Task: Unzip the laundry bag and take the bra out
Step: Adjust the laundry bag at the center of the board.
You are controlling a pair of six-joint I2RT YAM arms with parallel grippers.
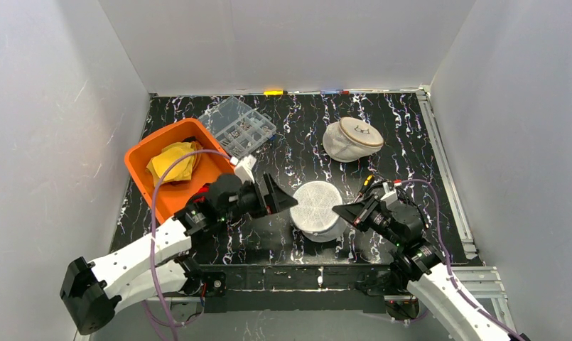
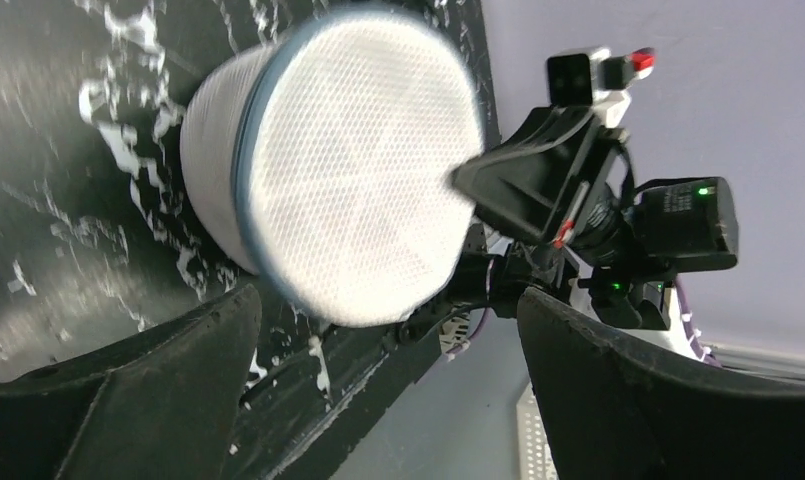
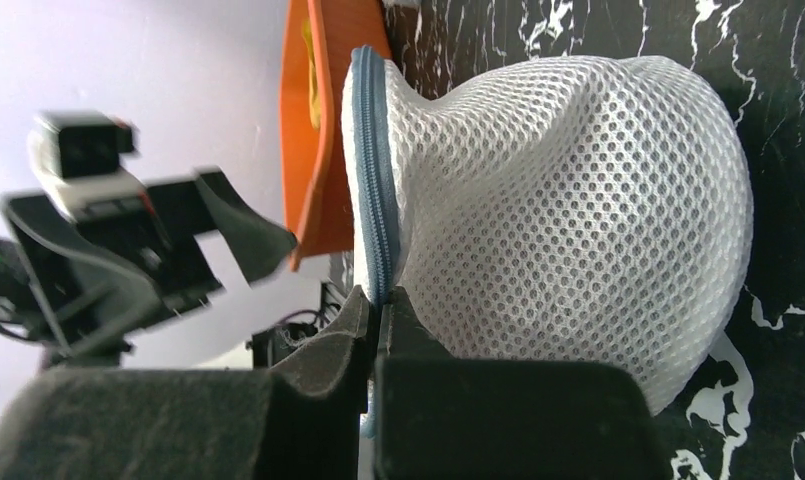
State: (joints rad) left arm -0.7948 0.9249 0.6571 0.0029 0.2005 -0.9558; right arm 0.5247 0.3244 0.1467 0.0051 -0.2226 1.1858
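Observation:
A round white mesh laundry bag (image 1: 317, 209) with a blue zipper rim stands on the black marbled table near the front middle. It also shows in the left wrist view (image 2: 353, 165) and the right wrist view (image 3: 568, 200). My right gripper (image 3: 381, 300) is shut on the bag's blue zipper seam (image 3: 376, 170) at the bag's right edge (image 1: 343, 211). My left gripper (image 2: 388, 340) is open and empty, just left of the bag (image 1: 286, 199). The bra is hidden; no bra shows.
An orange bin (image 1: 144, 160) holding yellow cloth stands at the left. A clear compartment box (image 1: 241, 126) lies behind it. A second mesh bag (image 1: 351, 138) lies at the back right. The table's front edge is close below the bag.

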